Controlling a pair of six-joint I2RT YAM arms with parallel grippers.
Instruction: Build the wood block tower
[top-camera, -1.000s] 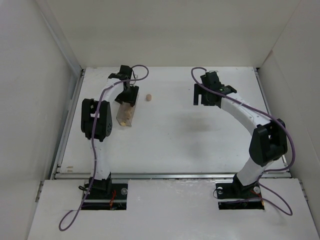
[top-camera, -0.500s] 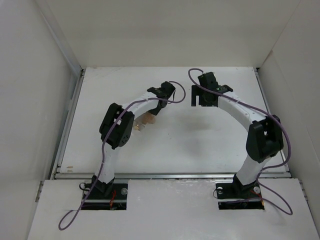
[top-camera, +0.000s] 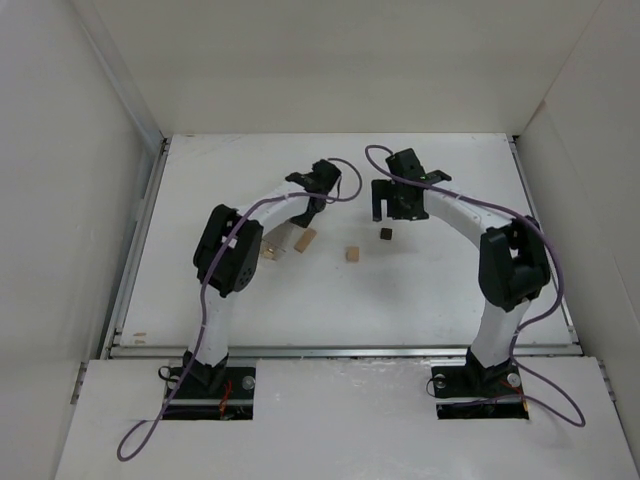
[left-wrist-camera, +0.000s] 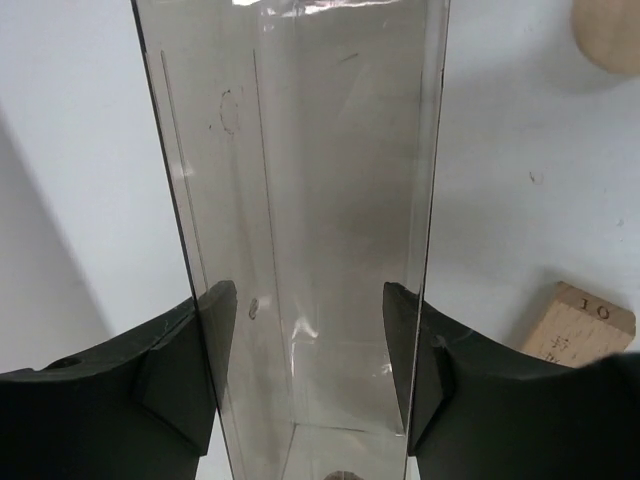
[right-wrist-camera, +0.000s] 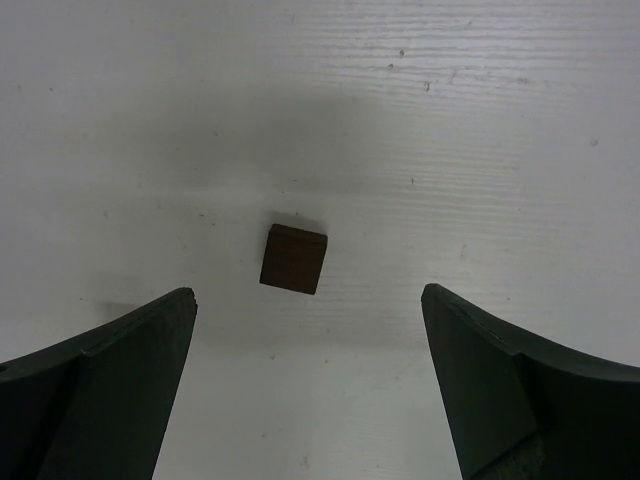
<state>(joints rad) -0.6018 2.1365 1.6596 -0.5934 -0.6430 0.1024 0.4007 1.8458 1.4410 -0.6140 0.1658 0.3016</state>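
Observation:
A small dark brown cube (top-camera: 385, 233) lies on the white table; in the right wrist view (right-wrist-camera: 293, 258) it sits just ahead of my fingers. My right gripper (top-camera: 392, 208) (right-wrist-camera: 307, 296) is open and empty, hovering above it. A pale tan oblong block (top-camera: 305, 238) lies left of the middle; its end, marked 10, shows in the left wrist view (left-wrist-camera: 578, 325). My left gripper (top-camera: 311, 207) (left-wrist-camera: 308, 300) is shut on the clear plastic box (left-wrist-camera: 300, 180), one finger on each long wall.
A small tan cube (top-camera: 351, 254) lies between the oblong block and the dark cube. Another pale piece (top-camera: 271, 250) lies by my left forearm. A round pale wooden piece (left-wrist-camera: 610, 30) shows beside the box. White walls close in the table on three sides.
My left arm has swung a little toward the middle with the clear box. Loose wooden pieces now lie on the table. My right gripper has moved left, over the dark cube.

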